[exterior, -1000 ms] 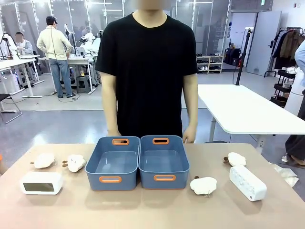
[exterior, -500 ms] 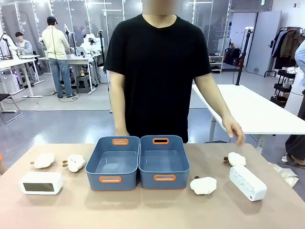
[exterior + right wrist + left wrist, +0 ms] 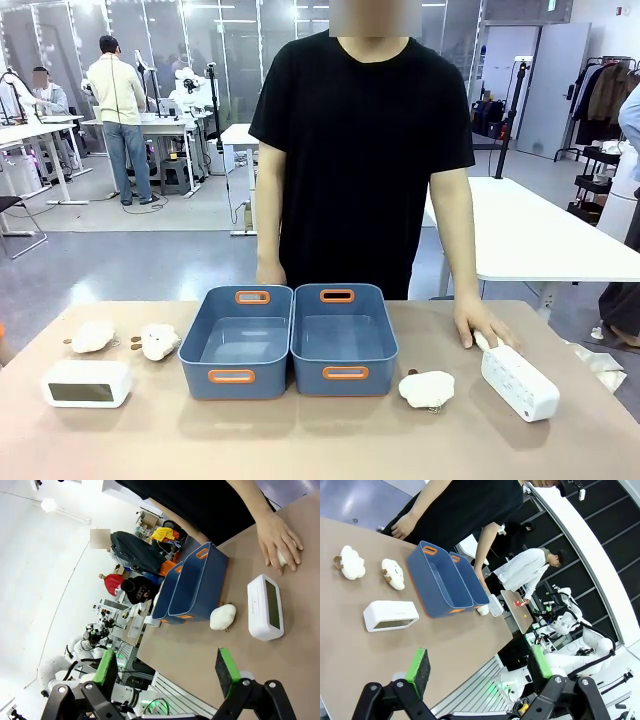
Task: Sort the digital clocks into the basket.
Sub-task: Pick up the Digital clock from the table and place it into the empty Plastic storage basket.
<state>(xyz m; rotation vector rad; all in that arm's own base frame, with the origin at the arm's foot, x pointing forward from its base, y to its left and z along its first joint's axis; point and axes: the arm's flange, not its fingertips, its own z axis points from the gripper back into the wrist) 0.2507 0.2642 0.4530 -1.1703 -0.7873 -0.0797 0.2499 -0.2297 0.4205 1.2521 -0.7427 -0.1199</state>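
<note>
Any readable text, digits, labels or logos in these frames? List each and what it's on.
No text is legible in any view.
Left digital clock display: grey, no digits readable.
Right digital clock display: dark, no digits readable.
Left blue basket, right blue basket: no labels seen.
Person's black shirt: plain.
Background items: too small to read.

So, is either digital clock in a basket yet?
No, one digital clock lies on the table left of the two blue baskets and the other lies right of them.
</note>
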